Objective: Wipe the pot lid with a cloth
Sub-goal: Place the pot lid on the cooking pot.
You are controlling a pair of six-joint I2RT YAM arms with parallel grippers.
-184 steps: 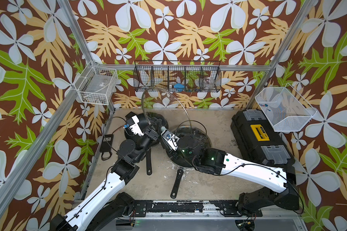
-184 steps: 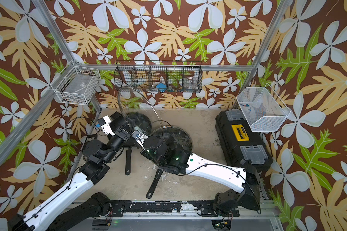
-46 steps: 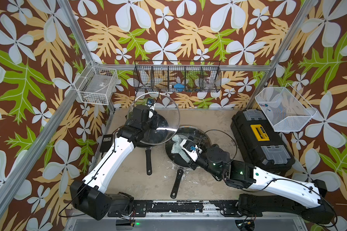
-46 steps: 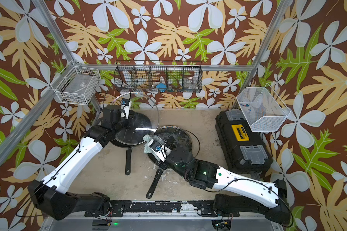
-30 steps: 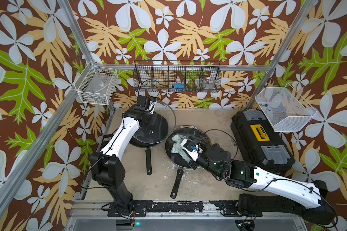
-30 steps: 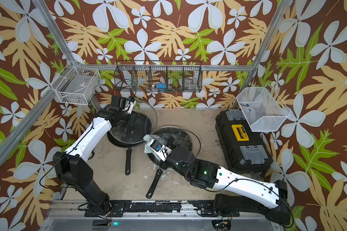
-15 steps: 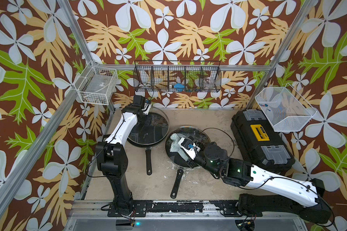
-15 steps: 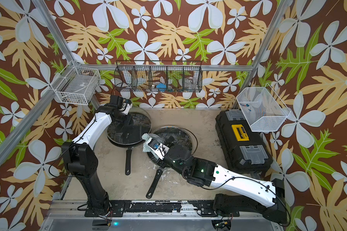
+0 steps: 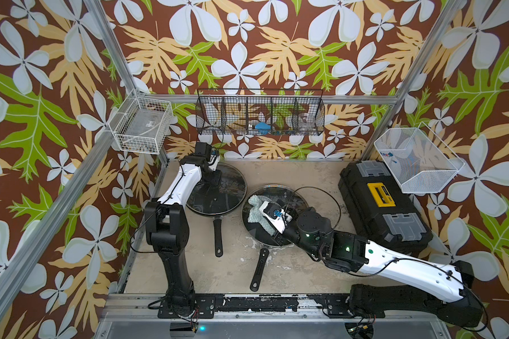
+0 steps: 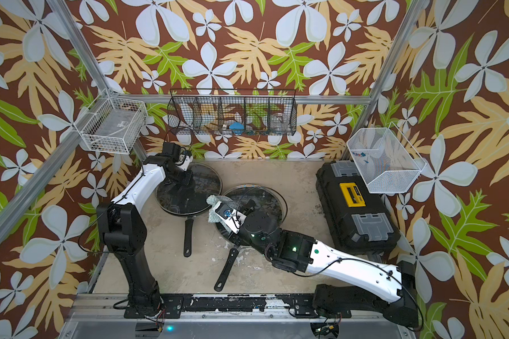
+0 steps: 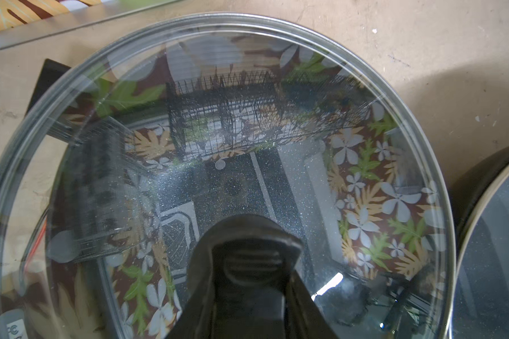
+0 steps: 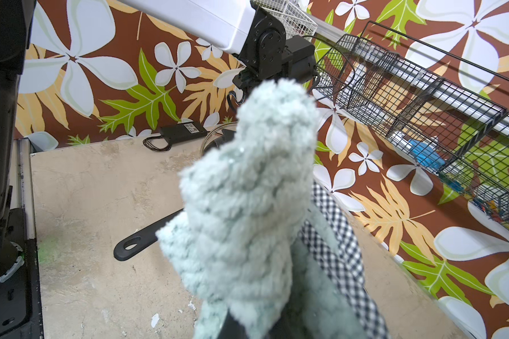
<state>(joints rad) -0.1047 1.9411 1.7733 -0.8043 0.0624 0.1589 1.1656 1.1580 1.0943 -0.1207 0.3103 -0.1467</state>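
Observation:
The pot lid (image 9: 227,190) (image 10: 202,187) (image 11: 247,117), clear glass with a thin metal rim, lies over the left black pan near the back left corner. My left gripper (image 9: 214,179) (image 10: 185,177) (image 11: 252,258) is shut on its black central handle. The pale teal cloth (image 9: 254,204) (image 10: 213,202) (image 12: 247,205) hangs bunched from my right gripper (image 9: 263,218) (image 10: 221,212) (image 12: 247,323), which is shut on it. That gripper hovers over the left edge of the right pan, apart from the pot lid.
A second glass lid (image 9: 291,199) (image 10: 265,199) covers the right pan. Both pan handles (image 9: 218,237) (image 9: 257,273) point to the front. A black toolbox (image 9: 379,205) stands at the right. Wire baskets (image 9: 259,117) (image 9: 141,126) (image 9: 415,161) hang on the walls. A power brick (image 12: 182,132) lies by the left wall.
My left arm has swung the pot lid from upright in mid-air back and left, laying it down over the left pan. The right gripper with the cloth has hardly moved.

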